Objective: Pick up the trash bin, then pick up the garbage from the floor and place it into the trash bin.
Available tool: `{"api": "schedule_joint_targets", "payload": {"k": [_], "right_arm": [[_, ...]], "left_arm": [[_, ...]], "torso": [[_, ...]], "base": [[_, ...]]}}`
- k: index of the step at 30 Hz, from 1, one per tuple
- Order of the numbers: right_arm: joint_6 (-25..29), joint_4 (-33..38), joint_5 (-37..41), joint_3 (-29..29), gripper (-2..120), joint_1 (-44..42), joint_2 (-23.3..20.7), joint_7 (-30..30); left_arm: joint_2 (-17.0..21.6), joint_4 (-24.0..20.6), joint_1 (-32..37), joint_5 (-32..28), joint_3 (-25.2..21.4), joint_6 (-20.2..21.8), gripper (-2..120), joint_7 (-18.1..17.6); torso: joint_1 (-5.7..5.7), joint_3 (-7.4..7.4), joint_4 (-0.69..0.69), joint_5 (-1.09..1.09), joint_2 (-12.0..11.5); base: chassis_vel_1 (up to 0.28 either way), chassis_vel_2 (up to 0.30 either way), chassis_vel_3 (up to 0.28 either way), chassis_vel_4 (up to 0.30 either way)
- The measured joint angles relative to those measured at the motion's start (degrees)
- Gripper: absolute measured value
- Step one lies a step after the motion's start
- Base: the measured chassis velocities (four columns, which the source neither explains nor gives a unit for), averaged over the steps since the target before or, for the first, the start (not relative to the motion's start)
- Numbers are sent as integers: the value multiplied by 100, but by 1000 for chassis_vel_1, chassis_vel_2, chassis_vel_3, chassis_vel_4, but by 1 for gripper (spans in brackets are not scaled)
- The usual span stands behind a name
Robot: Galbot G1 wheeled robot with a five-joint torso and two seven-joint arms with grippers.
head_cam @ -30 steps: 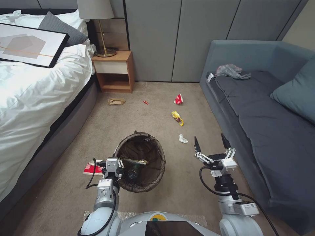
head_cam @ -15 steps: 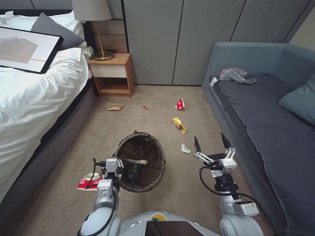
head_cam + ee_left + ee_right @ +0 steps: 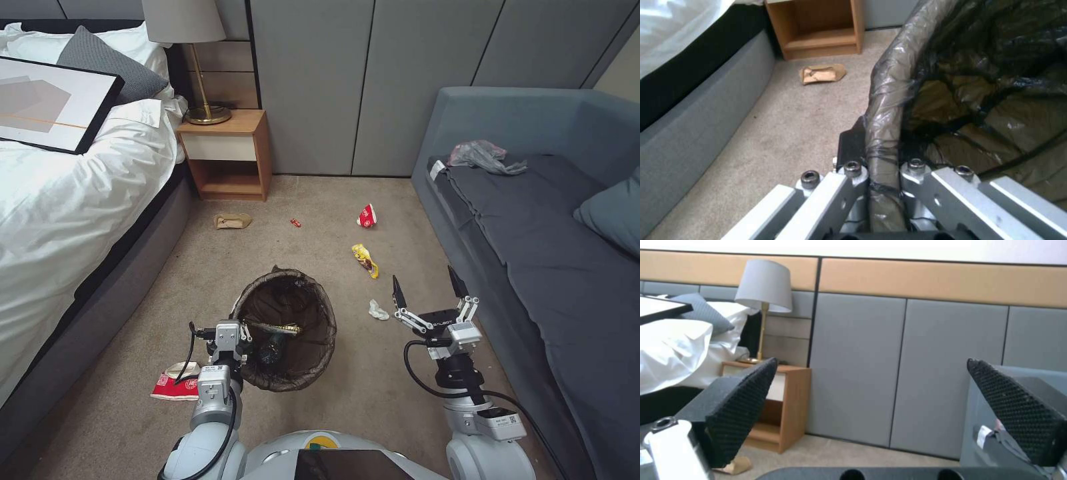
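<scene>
Bag-lined round trash bin (image 3: 285, 327) hangs by its rim in the left gripper's (image 3: 238, 338) clamped jaws and could slip or tip, while the right gripper (image 3: 428, 291), jaws wide and empty, hovers near the crumpled white tissue (image 3: 378, 310).

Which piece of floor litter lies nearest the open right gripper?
The crumpled white tissue, just beside the right gripper; the yellow-red snack wrapper lies farther.

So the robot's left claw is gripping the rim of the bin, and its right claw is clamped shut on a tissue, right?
Half right. The left gripper does clamp the trash bin rim, but the head view shows the right gripper open and empty; the crumpled tissue lies on the carpet beside it.
</scene>
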Motion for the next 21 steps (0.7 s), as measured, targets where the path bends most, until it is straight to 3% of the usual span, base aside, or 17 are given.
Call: {"api": "schedule_joint_targets", "payload": {"k": [15,21], "right_arm": [[-38,-21,-4,-17,100,155,-68,-48],[-485,-96,204,-61,100,801,-360,139]], "left_arm": [[-7,-45,27,18,-11,-4,0,3],[-9,-147,28,-2,-73,-6,0,-3]], "torso": [[0,0,0,0,0],[0,0,1,0,0]], "base": [[0,0,0,0],[0,0,0,0]]}}
